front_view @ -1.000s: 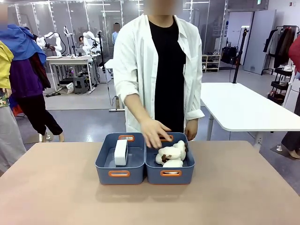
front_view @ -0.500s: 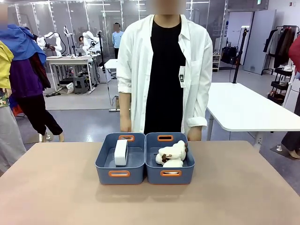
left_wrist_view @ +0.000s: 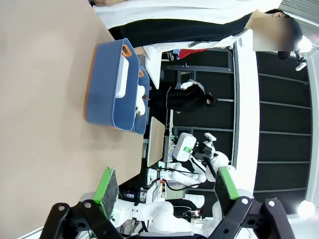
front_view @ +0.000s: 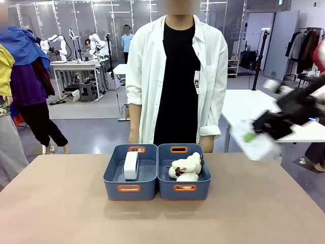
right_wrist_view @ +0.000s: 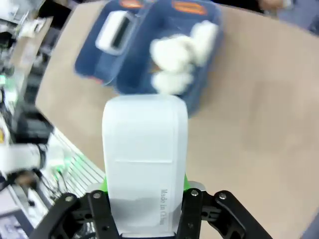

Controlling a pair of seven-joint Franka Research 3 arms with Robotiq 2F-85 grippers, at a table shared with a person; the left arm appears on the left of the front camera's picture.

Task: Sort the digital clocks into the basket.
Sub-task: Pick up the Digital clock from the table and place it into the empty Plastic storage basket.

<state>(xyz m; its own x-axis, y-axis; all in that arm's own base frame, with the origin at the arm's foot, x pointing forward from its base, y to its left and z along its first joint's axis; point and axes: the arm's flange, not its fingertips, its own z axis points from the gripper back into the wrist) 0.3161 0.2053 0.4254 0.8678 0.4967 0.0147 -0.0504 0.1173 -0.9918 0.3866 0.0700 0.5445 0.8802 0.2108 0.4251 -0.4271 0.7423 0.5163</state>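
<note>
- Right gripper [front_view: 252, 136]: in from the right, raised above table height, motion-blurred, jaws clamped on a white rounded plastic digital clock [right_wrist_view: 144, 159].
- Left gripper [left_wrist_view: 164, 188]: green pads spread wide, nothing between them.

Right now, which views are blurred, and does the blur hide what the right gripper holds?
Front view: the right gripper and its white rounded plastic clock are smeared by motion; the slate-blue plastic bins stay sharp. Right wrist view: the clock between the green pads is crisp, the bins behind soft. Left wrist view: sharp, wide-angle bent.
</note>
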